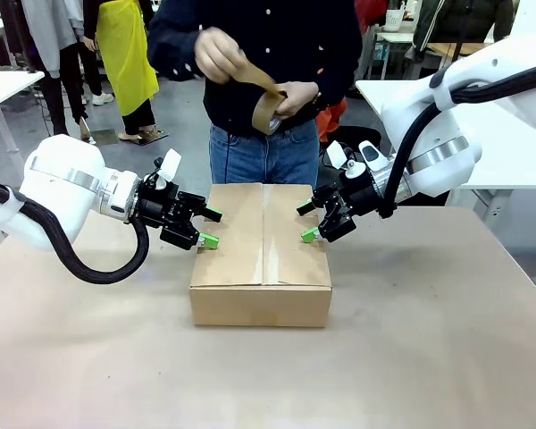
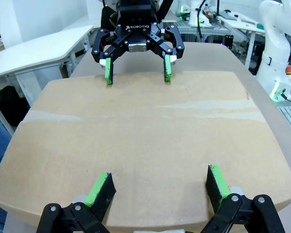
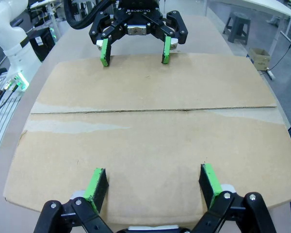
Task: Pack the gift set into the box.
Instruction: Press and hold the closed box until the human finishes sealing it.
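I count one box (image 1: 261,259), plain brown corrugated, flaps down along a centre seam, mid-table. My left gripper (image 1: 207,227) and right gripper (image 1: 307,222) flank it, both spread wide. One tape roll (image 1: 268,111) in the person's hands.

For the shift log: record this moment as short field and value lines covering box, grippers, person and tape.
box: flaps closed, centre seam untaped, on the table
left gripper: open, fingers at the box's left top edge
right gripper: open, fingers at the box's right top edge
person: standing behind the box at the far side
tape roll: brown, in the person's hands, a strip pulled out
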You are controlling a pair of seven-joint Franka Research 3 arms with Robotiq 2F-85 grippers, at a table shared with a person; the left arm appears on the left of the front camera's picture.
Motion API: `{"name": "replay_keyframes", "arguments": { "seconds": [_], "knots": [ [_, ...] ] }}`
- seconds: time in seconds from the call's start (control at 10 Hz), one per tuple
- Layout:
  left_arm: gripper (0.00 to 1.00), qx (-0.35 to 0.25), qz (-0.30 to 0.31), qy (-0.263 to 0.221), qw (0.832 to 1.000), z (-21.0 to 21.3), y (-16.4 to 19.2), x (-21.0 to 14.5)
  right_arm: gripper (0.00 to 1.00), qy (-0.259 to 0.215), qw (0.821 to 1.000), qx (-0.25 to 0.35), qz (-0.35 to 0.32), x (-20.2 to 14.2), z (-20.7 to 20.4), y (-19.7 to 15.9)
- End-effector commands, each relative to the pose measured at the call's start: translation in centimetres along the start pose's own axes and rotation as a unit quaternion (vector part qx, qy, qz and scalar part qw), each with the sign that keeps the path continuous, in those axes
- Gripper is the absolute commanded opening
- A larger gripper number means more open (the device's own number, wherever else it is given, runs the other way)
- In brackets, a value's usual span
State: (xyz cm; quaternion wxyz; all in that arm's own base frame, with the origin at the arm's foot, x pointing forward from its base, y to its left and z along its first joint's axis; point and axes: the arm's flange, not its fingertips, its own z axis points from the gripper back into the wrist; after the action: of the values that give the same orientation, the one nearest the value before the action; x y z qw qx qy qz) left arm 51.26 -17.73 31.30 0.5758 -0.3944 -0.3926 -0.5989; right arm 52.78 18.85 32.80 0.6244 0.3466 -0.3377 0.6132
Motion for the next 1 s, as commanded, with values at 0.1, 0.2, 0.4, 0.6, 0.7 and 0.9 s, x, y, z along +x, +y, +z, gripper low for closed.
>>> {"name": "replay_keyframes", "arguments": {
  "seconds": [0.1, 0.2, 0.4, 0.6, 0.7, 0.9],
  "knots": [
    [1.00, -0.001, 0.002, -0.001, 1.000, 0.07, -0.11, -0.16, 1.00, 0.006, 1.000, -0.003, -0.002, -0.27, -0.21, 0.22],
    [1.00, -0.001, 0.002, -0.001, 1.000, 0.07, -0.11, -0.16, 1.00, 0.006, 1.000, -0.003, -0.002, -0.27, -0.21, 0.22],
    [1.00, -0.001, 0.002, -0.001, 1.000, 0.07, -0.11, -0.16, 1.00, 0.006, 1.000, -0.003, -0.002, -0.27, -0.21, 0.22],
    [1.00, -0.001, 0.002, -0.001, 1.000, 0.07, -0.11, -0.16, 1.00, 0.006, 1.000, -0.003, -0.002, -0.27, -0.21, 0.22],
    [1.00, -0.001, 0.002, -0.001, 1.000, 0.07, -0.11, -0.16, 1.00, 0.006, 1.000, -0.003, -0.002, -0.27, -0.21, 0.22],
    [1.00, -0.001, 0.002, -0.001, 1.000, 0.07, -0.11, -0.16, 1.00, 0.006, 1.000, -0.003, -0.002, -0.27, -0.21, 0.22]
  ]
}}
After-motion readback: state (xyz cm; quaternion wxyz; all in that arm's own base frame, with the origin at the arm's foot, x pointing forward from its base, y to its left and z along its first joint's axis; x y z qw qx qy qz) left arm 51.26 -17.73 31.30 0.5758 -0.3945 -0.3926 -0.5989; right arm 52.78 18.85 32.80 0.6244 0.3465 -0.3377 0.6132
